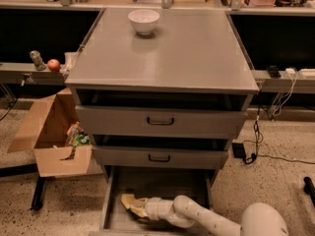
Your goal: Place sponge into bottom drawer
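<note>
Ideally, the gripper (139, 208), inside the bottom drawer (165, 181) with fingers starting to open around the sponge (129, 200), lowers near its floor before fully releasing.

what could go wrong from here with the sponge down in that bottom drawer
1. The sponge sits at the tip of the gripper, low in the bottom drawer and near its left wall. A drift to that side could snag it on the wall.
2. The middle drawer looks close above the gripper in this view. A lift angled inward might bump its front.
</note>
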You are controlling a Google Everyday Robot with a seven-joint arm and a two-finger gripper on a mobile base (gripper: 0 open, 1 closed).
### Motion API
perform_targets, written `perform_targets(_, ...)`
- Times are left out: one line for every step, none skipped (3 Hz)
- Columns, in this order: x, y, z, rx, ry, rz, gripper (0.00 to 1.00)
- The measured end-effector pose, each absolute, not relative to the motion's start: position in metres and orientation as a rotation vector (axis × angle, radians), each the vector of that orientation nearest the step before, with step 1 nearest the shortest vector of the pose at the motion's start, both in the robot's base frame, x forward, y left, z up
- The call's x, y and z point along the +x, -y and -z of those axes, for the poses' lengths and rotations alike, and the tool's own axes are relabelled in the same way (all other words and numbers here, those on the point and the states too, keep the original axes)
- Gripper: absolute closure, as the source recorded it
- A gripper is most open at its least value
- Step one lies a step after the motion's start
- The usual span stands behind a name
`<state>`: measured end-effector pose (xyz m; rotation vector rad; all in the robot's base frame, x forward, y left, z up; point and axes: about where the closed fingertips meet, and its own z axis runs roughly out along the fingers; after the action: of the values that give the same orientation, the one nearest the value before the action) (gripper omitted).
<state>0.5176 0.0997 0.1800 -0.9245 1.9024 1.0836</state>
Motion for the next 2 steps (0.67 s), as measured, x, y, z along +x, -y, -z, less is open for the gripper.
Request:
perform_targets(0.5176,-0.0997,-0.18,-0.925,-1.902,-1.084,0.5)
perform_targets(0.5176,-0.0997,-0.18,-0.925,-1.902,-1.084,0.27)
